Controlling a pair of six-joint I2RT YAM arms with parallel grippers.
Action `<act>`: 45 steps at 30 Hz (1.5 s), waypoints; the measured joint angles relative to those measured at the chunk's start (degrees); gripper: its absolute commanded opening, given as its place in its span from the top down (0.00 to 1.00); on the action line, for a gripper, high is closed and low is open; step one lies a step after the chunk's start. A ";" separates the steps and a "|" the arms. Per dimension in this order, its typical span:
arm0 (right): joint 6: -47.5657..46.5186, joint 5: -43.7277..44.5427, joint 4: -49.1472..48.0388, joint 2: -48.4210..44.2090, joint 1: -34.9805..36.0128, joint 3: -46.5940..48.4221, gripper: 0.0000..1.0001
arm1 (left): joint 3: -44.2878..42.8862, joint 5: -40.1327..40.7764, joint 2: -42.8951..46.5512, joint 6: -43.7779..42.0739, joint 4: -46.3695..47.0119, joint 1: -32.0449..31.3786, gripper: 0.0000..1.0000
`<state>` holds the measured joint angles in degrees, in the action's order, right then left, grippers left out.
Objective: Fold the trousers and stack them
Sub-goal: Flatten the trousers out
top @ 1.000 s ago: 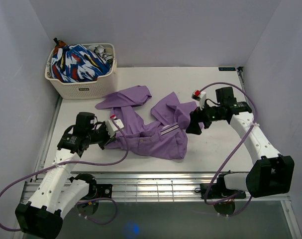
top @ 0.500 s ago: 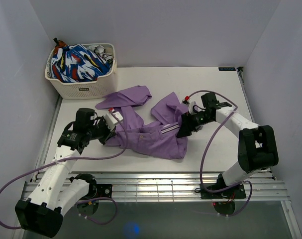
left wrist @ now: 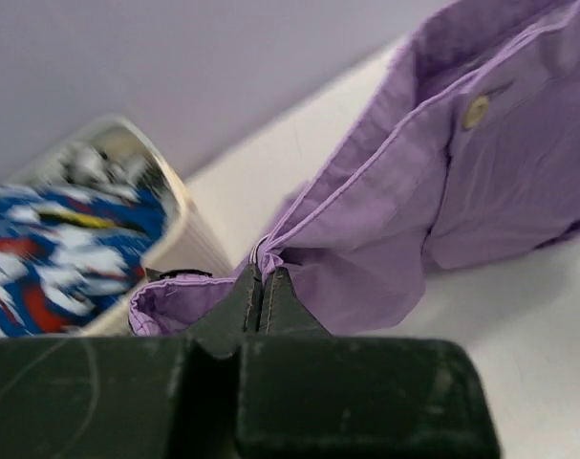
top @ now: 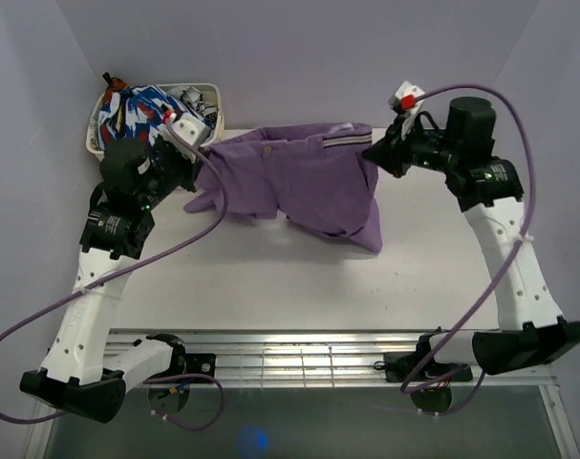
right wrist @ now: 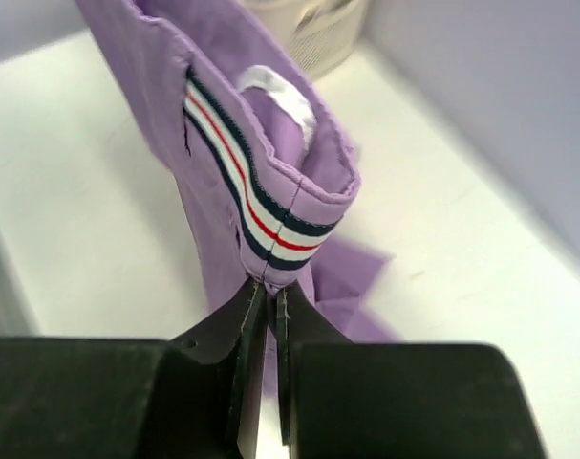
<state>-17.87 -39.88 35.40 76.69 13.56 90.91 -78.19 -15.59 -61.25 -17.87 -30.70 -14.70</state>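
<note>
The purple trousers hang stretched between both arms above the far part of the table, waistband up, legs drooping onto the surface. My left gripper is shut on the left end of the waistband, and in the left wrist view its jaws pinch the purple hem near a button. My right gripper is shut on the right end, where a striped ribbon runs down to the pinched edge.
A white basket full of patterned clothes stands at the back left corner, just behind my left arm. The walls close in at the back and both sides. Slatted rails run along the table's near edge.
My right gripper went from open to shut on the striped waistband end. Both arms then lifted the trousers off the table and carried them toward the back, spread wide.
</note>
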 measured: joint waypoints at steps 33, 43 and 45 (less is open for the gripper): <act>7.19 19.17 -28.30 -32.11 0.70 -21.14 0.92 | 13.31 -20.52 23.02 -8.87 29.97 -0.74 1.00; -0.81 32.89 -34.62 -21.62 -0.15 -34.95 0.92 | 17.42 -14.99 -5.07 -10.97 36.54 -0.79 1.00; -1.73 34.86 -38.05 -14.32 -1.53 -32.39 0.92 | 11.47 -13.46 -15.67 -10.60 38.10 -0.85 1.00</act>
<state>-19.59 -5.02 -2.66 62.37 12.03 58.52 -66.72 -29.06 -76.93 -28.47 7.40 -15.55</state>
